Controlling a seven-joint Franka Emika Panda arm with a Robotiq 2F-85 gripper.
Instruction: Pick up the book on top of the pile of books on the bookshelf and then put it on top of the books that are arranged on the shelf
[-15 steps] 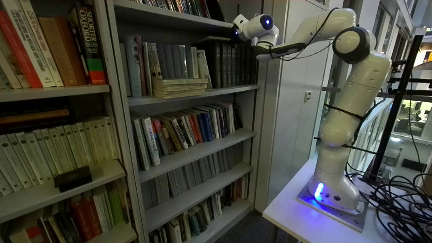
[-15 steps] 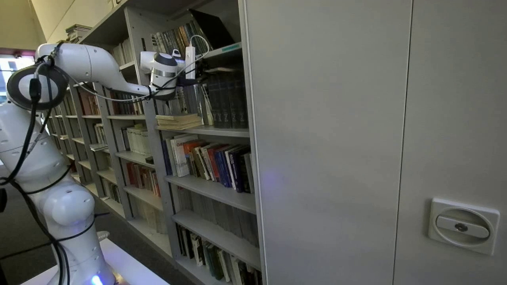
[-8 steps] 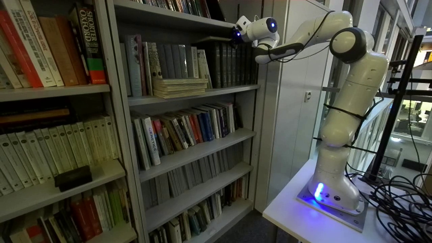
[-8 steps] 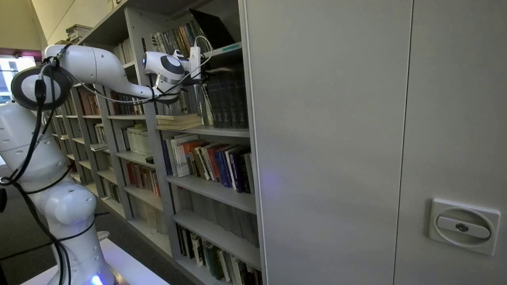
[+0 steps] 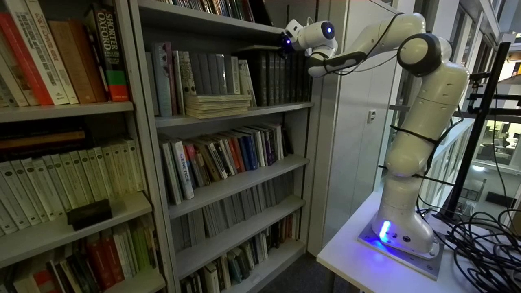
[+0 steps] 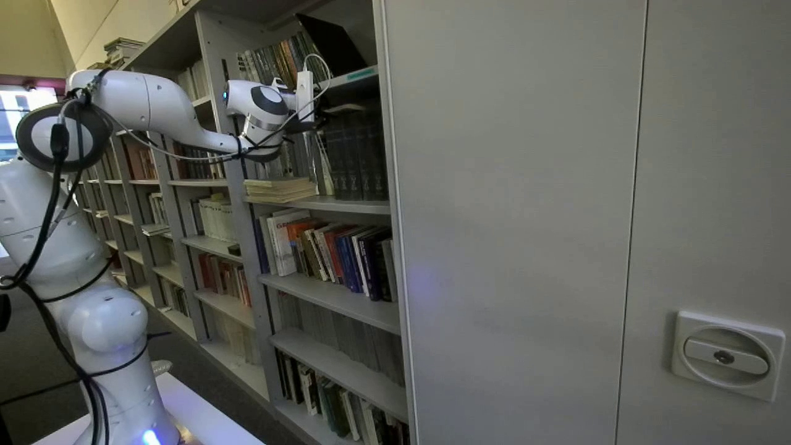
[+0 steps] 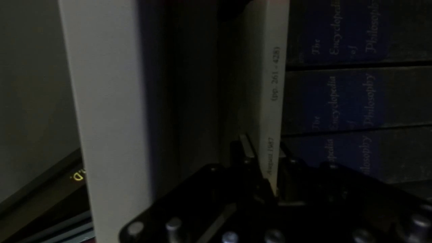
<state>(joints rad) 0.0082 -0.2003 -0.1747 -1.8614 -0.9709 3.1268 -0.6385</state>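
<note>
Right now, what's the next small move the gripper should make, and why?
Probably ease the gripper open: in the wrist view its jaws pinch the thin pale-spined book, which appears to lie flat atop the dark encyclopedia volumes, so it should stay put once released.

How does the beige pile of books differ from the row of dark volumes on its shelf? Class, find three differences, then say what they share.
Pose: the pile of books lies flat; the dark volumes stand upright.
Colour: the pile of books is pale beige; the dark volumes are near-black.
Size: the pile of books is low, with thin books; the dark volumes are taller, with thicker spines.
Shared: both sit on the same shelf.
</note>
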